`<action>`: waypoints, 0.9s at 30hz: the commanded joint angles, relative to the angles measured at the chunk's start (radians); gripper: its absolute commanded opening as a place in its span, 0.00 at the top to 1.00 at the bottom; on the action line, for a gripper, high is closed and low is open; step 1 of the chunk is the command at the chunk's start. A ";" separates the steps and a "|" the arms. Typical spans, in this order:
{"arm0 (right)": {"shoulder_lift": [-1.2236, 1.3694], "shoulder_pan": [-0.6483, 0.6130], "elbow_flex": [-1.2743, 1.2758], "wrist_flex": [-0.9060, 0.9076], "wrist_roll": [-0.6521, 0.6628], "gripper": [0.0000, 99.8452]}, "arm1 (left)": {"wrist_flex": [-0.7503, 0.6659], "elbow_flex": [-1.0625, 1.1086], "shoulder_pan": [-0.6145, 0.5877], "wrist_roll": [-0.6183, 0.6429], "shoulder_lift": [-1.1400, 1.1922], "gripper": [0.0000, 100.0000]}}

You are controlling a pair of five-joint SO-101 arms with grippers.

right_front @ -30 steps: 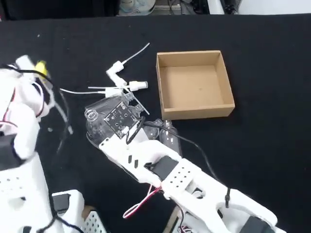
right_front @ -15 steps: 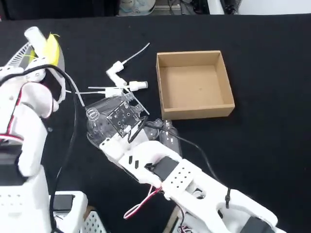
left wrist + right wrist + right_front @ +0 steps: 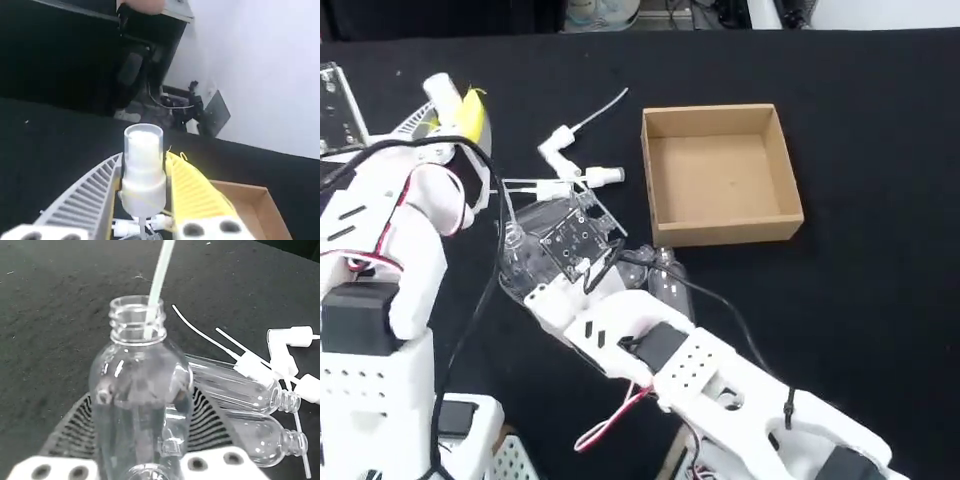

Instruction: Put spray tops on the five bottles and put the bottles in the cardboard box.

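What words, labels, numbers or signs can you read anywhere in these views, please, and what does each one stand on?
No text can be read.
The cardboard box has plain faces.
The clear bottle in the right end effector carries no label.
The spray top in the left end effector is plain white.
Any marks on the circuit board are too small to read.

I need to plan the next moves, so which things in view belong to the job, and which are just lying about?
Job:
- white spray top, in the left gripper
- clear plastic bottle, in the right gripper
- spare clear bottles lying on the table
- loose white spray tops
- open cardboard box

Lying about:
- cables beyond the table
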 commanded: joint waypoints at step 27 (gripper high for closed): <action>-0.039 -0.014 -0.012 -0.031 -0.005 0.99 | 0.327 0.061 0.059 -0.048 -0.015 0.78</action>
